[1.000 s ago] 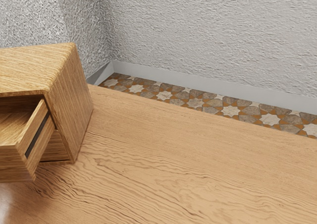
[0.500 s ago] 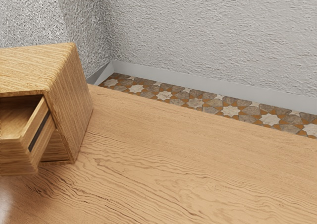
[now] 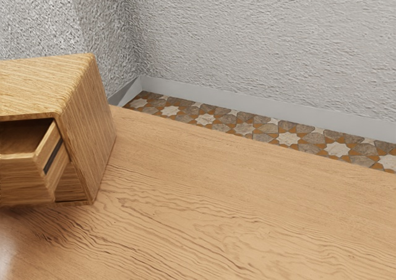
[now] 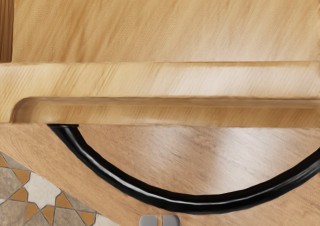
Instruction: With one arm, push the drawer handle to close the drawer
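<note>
Though contact is unclear, pincer [image 4: 160,220] hangs beside handle [image 4: 200,205], tips together.

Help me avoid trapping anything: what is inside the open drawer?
In the exterior view, bare wood shows inside the drawer. The cabinet top covers its back and the front panel hides part of its floor; I can't tell what lies there.

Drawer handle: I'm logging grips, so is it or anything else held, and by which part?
Nothing is held: the tool is shut beside the black handle, which is not between its fingertips.
</note>
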Controlling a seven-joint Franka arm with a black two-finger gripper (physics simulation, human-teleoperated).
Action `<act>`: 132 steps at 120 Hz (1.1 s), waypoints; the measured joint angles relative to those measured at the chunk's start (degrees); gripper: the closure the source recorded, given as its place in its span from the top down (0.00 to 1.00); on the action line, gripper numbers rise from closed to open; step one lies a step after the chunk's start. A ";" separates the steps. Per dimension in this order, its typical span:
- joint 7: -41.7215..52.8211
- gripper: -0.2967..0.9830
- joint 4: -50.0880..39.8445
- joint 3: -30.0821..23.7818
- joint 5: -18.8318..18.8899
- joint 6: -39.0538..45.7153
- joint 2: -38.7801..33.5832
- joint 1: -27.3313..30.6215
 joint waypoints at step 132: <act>0.29 0.15 9.49 7.47 0.78 9.22 15.67 -7.65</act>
